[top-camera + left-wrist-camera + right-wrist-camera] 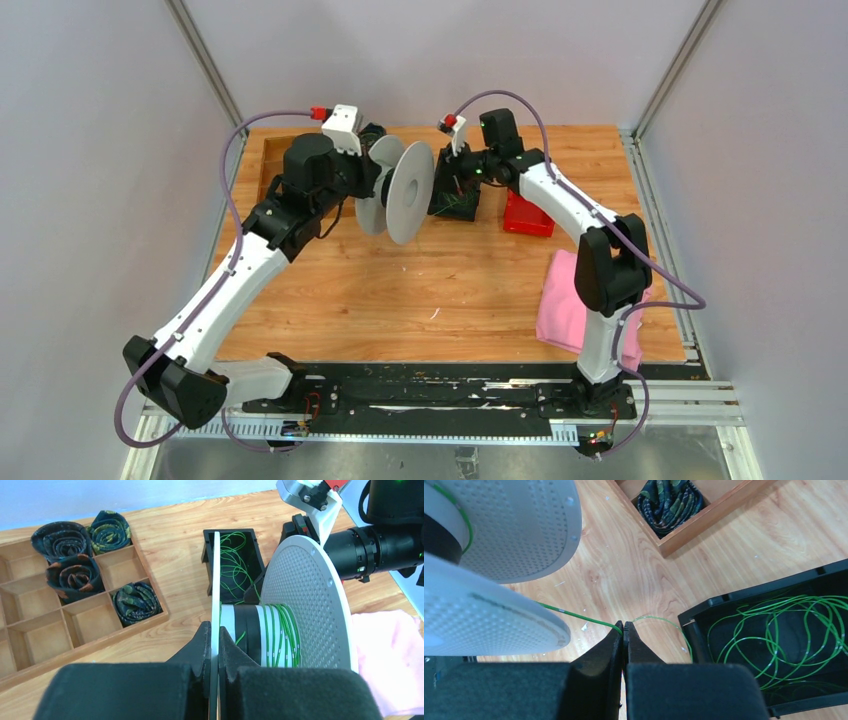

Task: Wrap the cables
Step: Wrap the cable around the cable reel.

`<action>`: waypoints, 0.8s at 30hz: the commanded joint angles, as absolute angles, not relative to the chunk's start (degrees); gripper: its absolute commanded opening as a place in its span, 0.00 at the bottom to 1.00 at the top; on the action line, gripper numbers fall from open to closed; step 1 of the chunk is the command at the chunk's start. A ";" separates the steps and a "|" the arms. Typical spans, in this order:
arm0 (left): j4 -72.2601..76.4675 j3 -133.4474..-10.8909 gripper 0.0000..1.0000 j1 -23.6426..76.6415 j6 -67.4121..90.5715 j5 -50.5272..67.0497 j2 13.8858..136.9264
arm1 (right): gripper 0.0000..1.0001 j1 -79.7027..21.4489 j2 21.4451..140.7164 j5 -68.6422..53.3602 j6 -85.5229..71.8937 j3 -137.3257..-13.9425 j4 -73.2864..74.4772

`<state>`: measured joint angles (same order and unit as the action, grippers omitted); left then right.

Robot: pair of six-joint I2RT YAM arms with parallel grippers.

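My left gripper [215, 631] is shut on the rim of the near flange of the grey spool [310, 595], which it holds up on edge above the table [405, 190]. Green cable turns [282, 635] lie wound round the spool's hub. My right gripper [624, 626] is shut on a thin green cable strand [574, 614] that runs taut from the spool to its fingertips. Beyond the tips the strand curves into the black box [704, 611], where more green cables [774, 630] lie in loose loops. In the top view the right gripper [455, 170] hangs over that box [455, 205].
A wooden compartment tray [30, 630] at the back left holds several dark rolled cloth bundles [75, 575]. A red bin [527, 215] stands right of the black box. A pink cloth [570, 300] lies by the right arm's base.
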<state>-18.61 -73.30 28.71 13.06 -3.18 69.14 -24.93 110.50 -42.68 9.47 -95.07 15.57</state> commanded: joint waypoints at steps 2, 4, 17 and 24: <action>-15.88 -78.08 0.00 27.42 17.17 -3.77 66.47 | 0.01 -23.47 108.35 -43.07 5.58 -90.19 11.68; -16.30 -78.58 0.00 27.05 17.78 -4.03 66.45 | 0.01 -23.38 107.99 -43.35 5.47 -88.73 11.08; -20.66 -82.35 0.00 22.43 25.43 -9.12 67.47 | 0.01 -23.38 106.44 -48.10 -1.25 -78.06 1.98; -22.32 -84.28 0.00 21.11 28.08 -13.29 68.44 | 0.01 -24.32 106.14 -48.95 -5.07 -72.89 -2.37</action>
<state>-27.49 -79.77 22.52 24.69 -7.79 69.19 -24.84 107.35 -48.86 -2.09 -76.07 -0.30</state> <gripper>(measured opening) 0.040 0.008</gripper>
